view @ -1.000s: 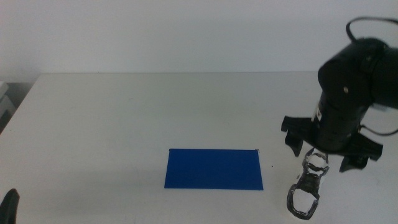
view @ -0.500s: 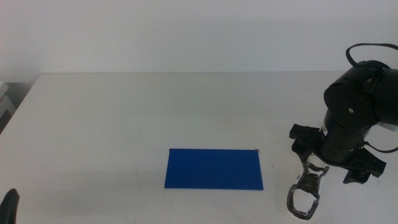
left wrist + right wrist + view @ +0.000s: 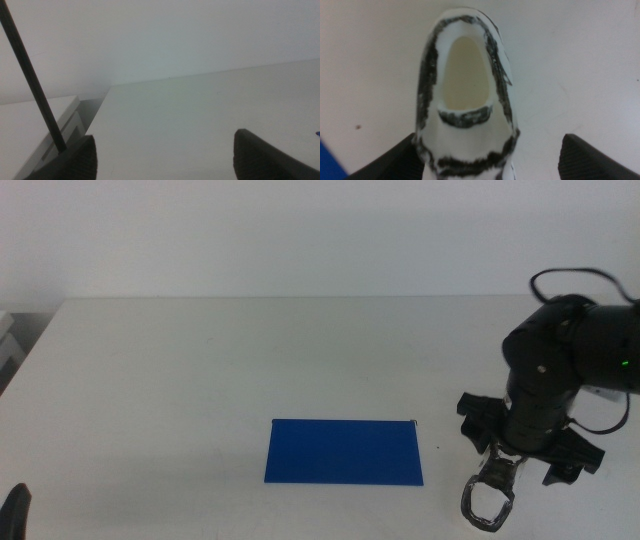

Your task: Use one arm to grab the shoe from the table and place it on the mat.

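The black-and-white shoe [image 3: 488, 497] lies on the white table [image 3: 200, 370], right of the deep blue mat [image 3: 344, 451] and apart from it. My right arm [image 3: 560, 365] hangs over the shoe's far end. The right gripper [image 3: 512, 454] is low over the shoe. In the right wrist view the right gripper [image 3: 495, 162] is open, with a dark jaw on each side of the shoe [image 3: 465, 100]. The one jaw is close to the shoe's side and the other stands well apart. My left gripper [image 3: 15, 510] waits at the table's near left corner, open and empty [image 3: 165, 160].
The mat's corner shows as a blue sliver in the right wrist view [image 3: 327, 162]. A pale wall stands behind the table's far edge [image 3: 300, 299]. A white box-like object [image 3: 45, 125] sits off the table's left side.
My right arm has come down and shifted slightly left over the shoe, bringing the open gripper lower around its far end. The shoe, the mat and the left gripper have not moved.
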